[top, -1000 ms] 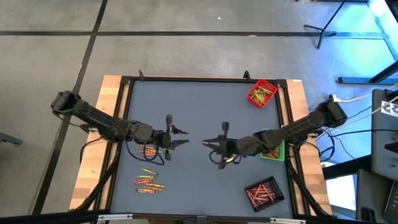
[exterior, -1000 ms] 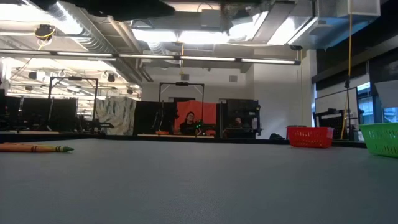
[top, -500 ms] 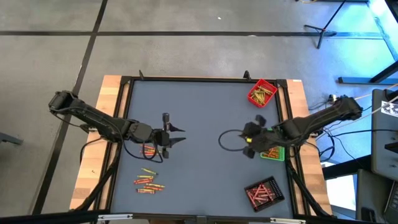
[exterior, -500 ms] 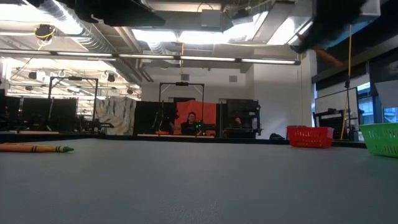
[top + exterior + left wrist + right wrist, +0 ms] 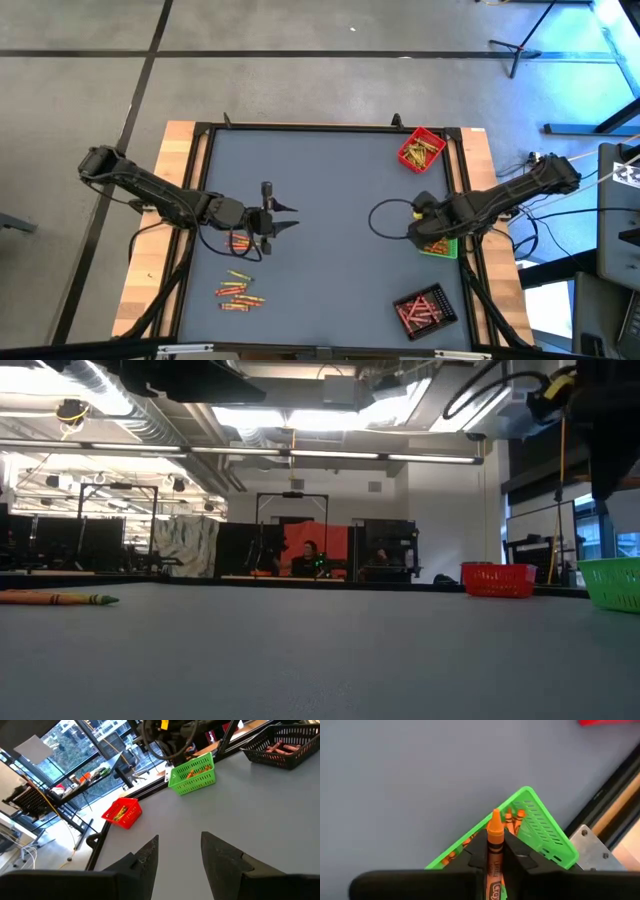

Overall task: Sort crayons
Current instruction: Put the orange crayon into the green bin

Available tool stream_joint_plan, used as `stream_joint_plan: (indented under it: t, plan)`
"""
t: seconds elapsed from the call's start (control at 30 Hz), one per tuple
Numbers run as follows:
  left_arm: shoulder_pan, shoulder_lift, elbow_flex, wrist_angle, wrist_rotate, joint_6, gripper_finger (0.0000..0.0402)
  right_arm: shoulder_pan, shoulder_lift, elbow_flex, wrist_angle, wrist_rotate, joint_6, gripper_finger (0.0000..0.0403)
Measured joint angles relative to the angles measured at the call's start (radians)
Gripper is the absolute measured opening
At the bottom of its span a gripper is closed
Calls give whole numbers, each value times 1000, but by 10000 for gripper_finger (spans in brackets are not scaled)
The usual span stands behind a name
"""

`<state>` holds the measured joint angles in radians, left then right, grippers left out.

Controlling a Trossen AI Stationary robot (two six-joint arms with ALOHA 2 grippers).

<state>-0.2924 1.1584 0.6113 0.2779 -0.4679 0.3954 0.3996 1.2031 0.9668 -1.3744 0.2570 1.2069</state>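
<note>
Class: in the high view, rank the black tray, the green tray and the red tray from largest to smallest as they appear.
1. Black tray, looks largest.
2. Red tray, a little smaller.
Green tray: cannot be ranked, since the right arm covers most of it.

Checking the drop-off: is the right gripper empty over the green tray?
No, the right gripper is shut on an orange crayon above the green tray.

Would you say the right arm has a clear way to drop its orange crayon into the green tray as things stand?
Probably yes: the right gripper, shut on the orange crayon, hangs above the green tray, with nothing visible between them.
</note>
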Motion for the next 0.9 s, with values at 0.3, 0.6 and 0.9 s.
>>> stream_joint_plan:
  t: [0.3, 0.6, 0.9]
  plan:
    - [0, 0, 0, 0, 0, -1, 132, -1, 47, -114, 18, -56, 71, 38]
    - [0, 0, 0, 2, 1, -2, 131, -1, 52, -234, 72, -92, 140, 57]
    - [0, 0, 0, 5, 0, 3, 131, -1, 52, -138, 11, -85, 82, 159]
